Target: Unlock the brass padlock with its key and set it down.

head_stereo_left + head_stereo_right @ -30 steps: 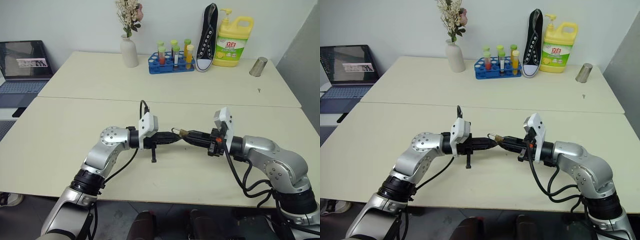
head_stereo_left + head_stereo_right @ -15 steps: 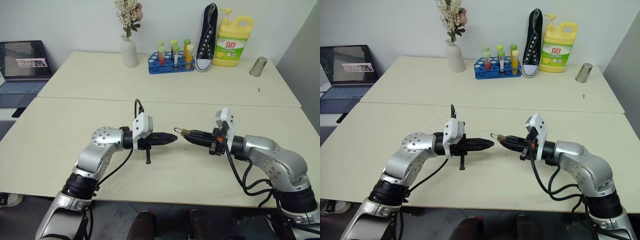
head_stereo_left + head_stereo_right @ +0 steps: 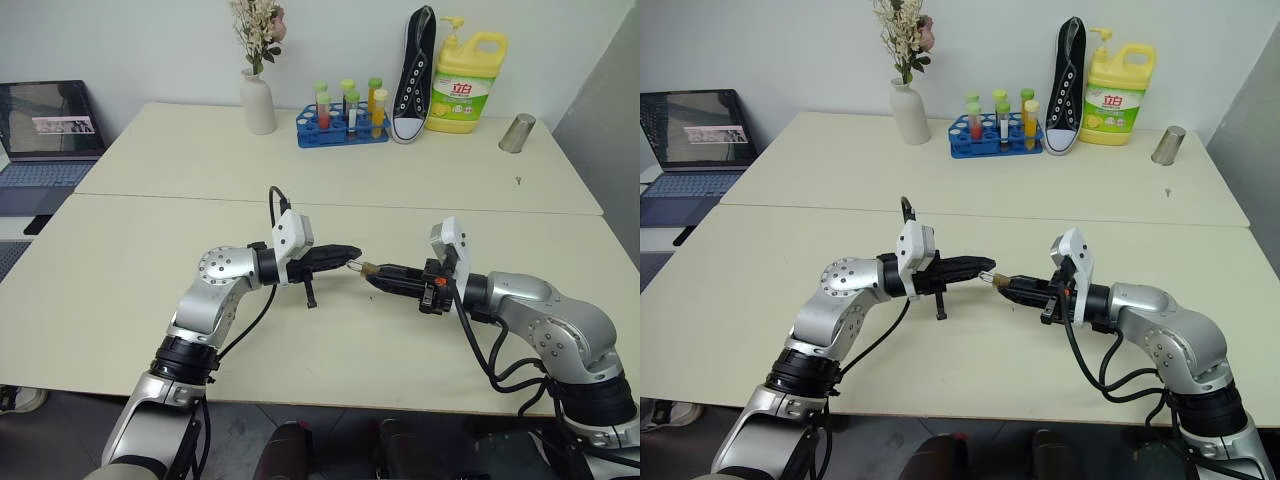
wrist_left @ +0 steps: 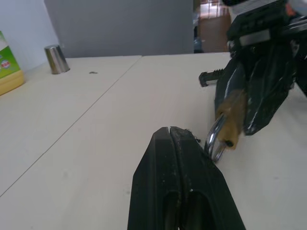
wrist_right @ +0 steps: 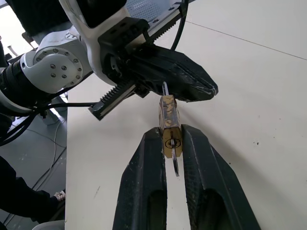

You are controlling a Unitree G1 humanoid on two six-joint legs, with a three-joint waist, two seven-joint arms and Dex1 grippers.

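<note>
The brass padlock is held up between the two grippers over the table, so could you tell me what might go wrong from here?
1. The brass padlock is pinched only at one end by the right gripper, so a sideways push from the left gripper could twist it loose.
2. It hangs above the table; if it slips it would likely drop and bounce.
3. The left gripper's shut tips crowd the silvery shackle, so they could snag it.

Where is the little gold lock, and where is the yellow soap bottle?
brass padlock (image 5: 169, 125), right wrist view, on its gold body.
yellow soap bottle (image 3: 466, 85), left eye view, on its green label.
</note>
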